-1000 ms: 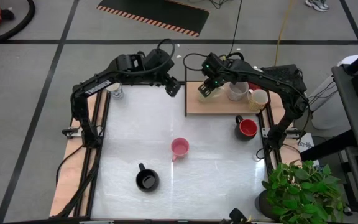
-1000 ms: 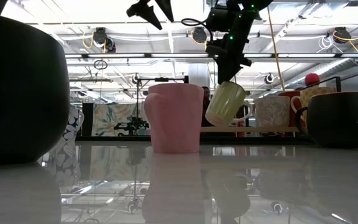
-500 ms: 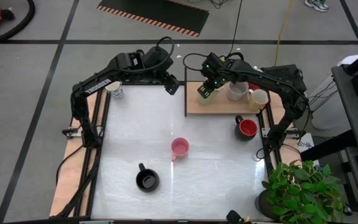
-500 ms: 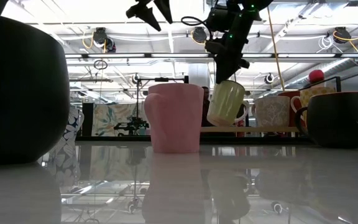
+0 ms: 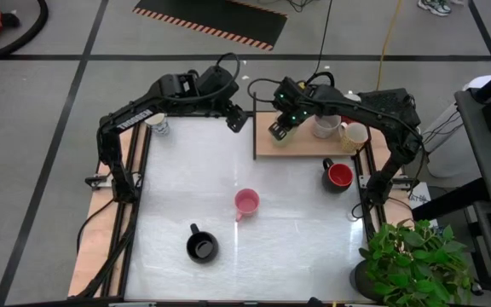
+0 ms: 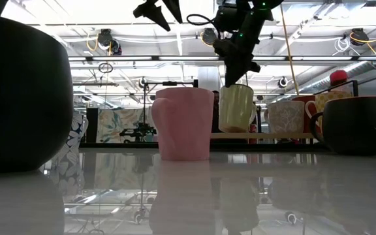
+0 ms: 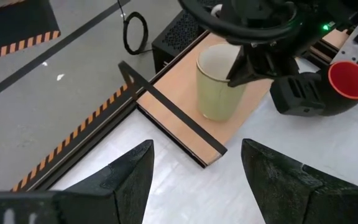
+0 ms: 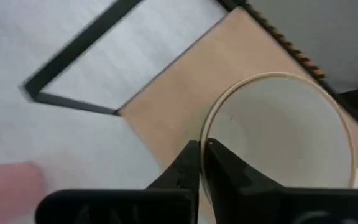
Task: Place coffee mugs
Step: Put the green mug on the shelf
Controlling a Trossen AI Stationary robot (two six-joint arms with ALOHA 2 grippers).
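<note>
While the right pincer [image 8: 199, 163] pinches the rim of the pale yellow mug [image 7: 219, 82], fingers clamped tight on the thin wall, the mug hangs upright directly below it, at or just above the wooden board [image 5: 267, 147], near the board's corner; whether it touches I cannot tell. Letting go too early could tip it off the edge onto the white tabletop [image 5: 194, 188]. A grey mug [image 5: 326, 125] stands just beyond. The left pincer [image 7: 197, 171] hovers nearby, spread wide and empty.

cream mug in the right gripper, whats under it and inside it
The cream mug pinched by the right gripper stands over the wooden board. Its inside looks empty; contact underneath is hidden.
</note>
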